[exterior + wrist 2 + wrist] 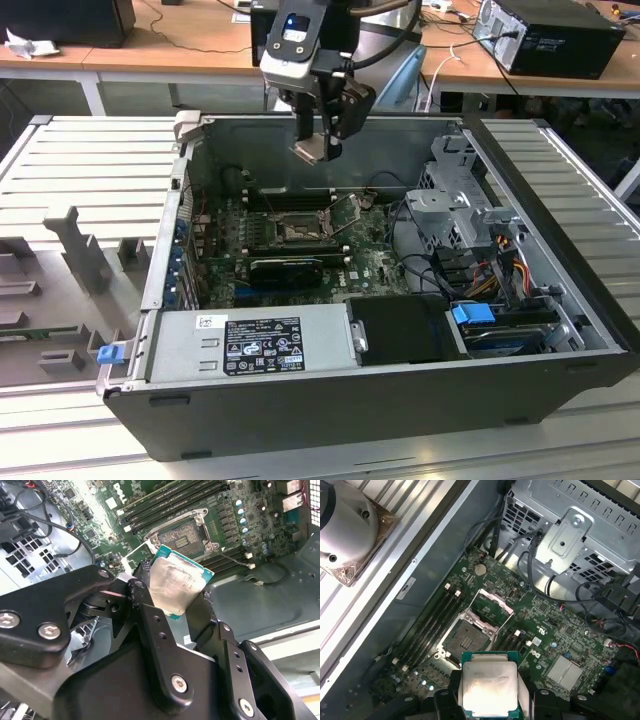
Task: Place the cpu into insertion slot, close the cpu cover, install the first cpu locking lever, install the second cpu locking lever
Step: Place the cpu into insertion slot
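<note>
1. One arm, one claw [318, 149]. In the exterior view it hangs in the upper centre of the frame, above the open computer case [330, 405].
2. Claw state: two black fingers [141, 582] are closed onto the cpu [309, 151], one finger on each of two opposite edges. One cpu counted.
3. The cpu is in the air, clear of the board. In both wrist views its pale metal top [177, 582] [487, 690] faces the camera, with a thin green rim showing round it.
4. One insertion slot [297, 230], mid-frame in the exterior view and well below the claw. In both wrist views its dark centre [181, 534] [465, 641] is bare, with no chip seated.
5. One cpu cover [493, 606], swung up on its hinge beside the slot and standing open. In the exterior view it shows as a tilted frame [346, 210] just to the exterior view's right of the slot.
6. Two banks of long black memory slots [426, 625], one bank on each side of the insertion slot.
7. One grey power supply [250, 345] at the lower left of the case.
8. The case lies on its side on a ribbed grey counter [565, 190].
</note>
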Action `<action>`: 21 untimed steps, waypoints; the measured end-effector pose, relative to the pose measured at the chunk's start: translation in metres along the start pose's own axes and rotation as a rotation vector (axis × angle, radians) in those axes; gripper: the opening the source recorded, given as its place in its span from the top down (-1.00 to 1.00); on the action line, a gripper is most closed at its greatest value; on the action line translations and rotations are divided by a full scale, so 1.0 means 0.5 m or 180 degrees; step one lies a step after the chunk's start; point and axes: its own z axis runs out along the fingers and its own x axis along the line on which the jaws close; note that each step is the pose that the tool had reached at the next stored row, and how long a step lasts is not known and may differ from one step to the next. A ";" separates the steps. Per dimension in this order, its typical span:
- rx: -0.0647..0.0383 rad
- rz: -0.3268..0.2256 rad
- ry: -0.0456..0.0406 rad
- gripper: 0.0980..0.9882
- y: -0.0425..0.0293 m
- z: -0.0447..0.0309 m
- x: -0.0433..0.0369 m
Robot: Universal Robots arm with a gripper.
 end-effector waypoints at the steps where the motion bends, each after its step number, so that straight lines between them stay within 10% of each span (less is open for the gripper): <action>1: 0.0000 0.0033 -0.0003 0.03 0.000 0.000 0.000; 21: -0.0009 0.0878 -0.0071 0.03 0.000 0.005 0.000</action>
